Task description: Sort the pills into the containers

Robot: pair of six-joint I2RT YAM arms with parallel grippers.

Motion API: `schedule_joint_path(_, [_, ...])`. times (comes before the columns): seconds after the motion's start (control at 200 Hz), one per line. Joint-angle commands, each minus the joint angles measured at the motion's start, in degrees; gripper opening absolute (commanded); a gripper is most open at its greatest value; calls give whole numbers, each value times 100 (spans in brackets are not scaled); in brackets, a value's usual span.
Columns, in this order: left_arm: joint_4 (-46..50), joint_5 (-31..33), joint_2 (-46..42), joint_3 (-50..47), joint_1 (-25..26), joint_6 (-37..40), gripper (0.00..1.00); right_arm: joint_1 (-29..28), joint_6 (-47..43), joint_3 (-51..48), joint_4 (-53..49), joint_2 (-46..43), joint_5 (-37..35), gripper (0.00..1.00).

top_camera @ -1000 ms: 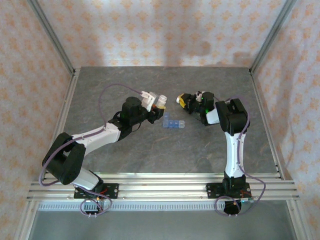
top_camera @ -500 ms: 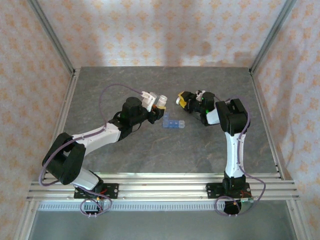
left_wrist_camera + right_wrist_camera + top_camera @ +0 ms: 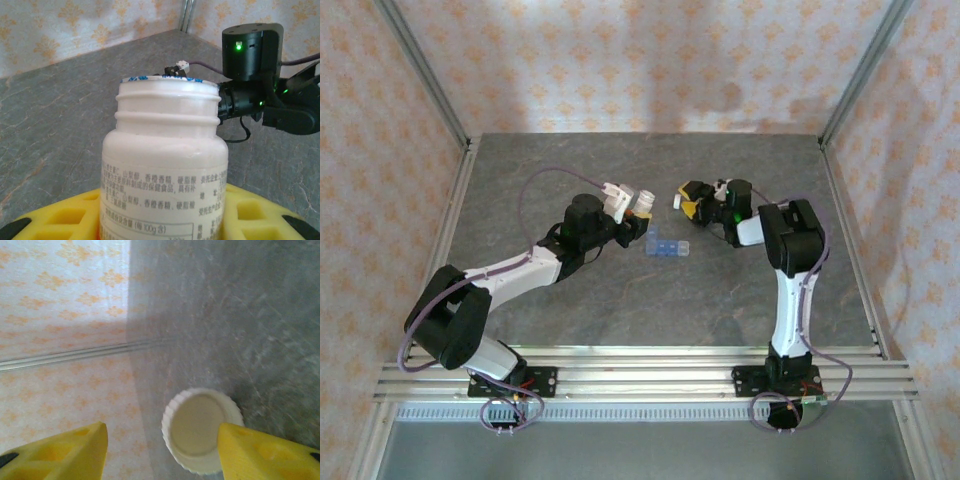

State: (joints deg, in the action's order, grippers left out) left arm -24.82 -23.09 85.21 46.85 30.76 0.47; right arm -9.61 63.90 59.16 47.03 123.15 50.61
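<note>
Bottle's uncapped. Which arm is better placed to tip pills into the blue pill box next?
Left. The left pincer holds the uncapped white bottle right beside the pill box. The right pincer stands open around the cap and has nothing to pour.

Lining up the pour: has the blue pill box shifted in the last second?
No. The pill box sits where it was near the middle of the table.
</note>
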Motion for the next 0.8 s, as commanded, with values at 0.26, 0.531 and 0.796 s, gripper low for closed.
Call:
schedule_joint_path(0.26, [-276,154,-144,-1,44,106,0,39,-3013,944,-4942,-1177,-819,61])
schedule_joint_path(0.531, [-473,216,-145,-113,-30,77,0,-356,-4401,2482,-7517,-969,-2123,67])
schedule_joint_path(0.796, [-615,235,-265,-299,-138,45,0,-860,-4769,3996,-8904,-212,-3072,68])
